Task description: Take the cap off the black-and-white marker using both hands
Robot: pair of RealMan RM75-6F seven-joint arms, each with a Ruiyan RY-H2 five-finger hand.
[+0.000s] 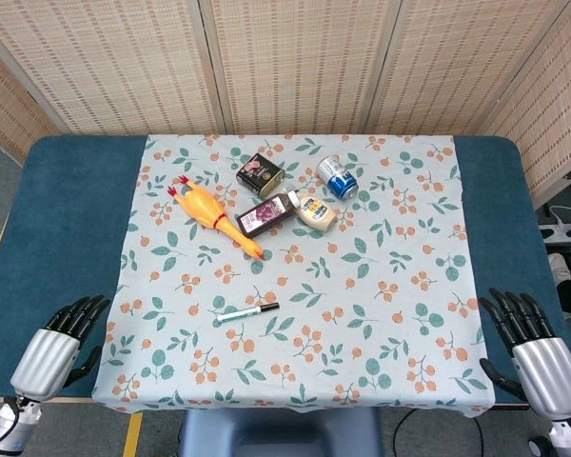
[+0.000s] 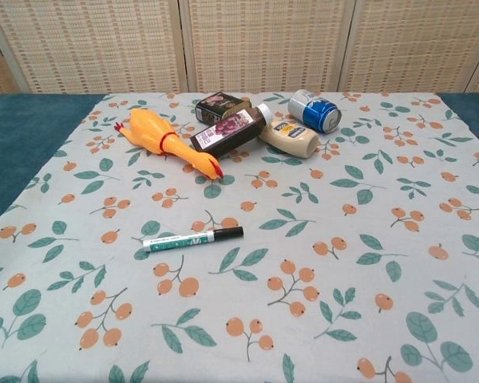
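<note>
Cloth: white fabric printed with leaves and orange berries covers the blue table (image 1: 62,219); the marker's pale barrel blends into it, so steer by the black cap end
Marker: your black-and-white marker (image 1: 248,311) lies flat on the cloth near the front edge, left of centre, its cap (image 2: 228,233) pointing toward your right side; nothing touches it, which leaves room to come in from both ends
Left hand: your left hand (image 1: 65,340) hangs at the table's front left corner, over the blue margin beside the cloth, fingers extended and apart, holding nothing; it sits well apart from the marker
Right hand: your right hand (image 1: 533,347) waits at the front right corner, fingers likewise spread and holding nothing, farther from the marker than the left
Chest view: neither hand shows here, only the cloth and its objects
Clutter: a rubber chicken (image 1: 212,217), a dark bottle (image 1: 268,213), a cream bottle (image 1: 317,212), a small dark tin (image 1: 260,175) and a blue can (image 1: 338,177) lie grouped toward the back, well apart from the marker, so they should not crowd your reach
Stage: nothing is grasped yet; the cap is still on
Likely plan: since the barrel faces your left, I judge the left hand suits the body and the right the cap
</note>
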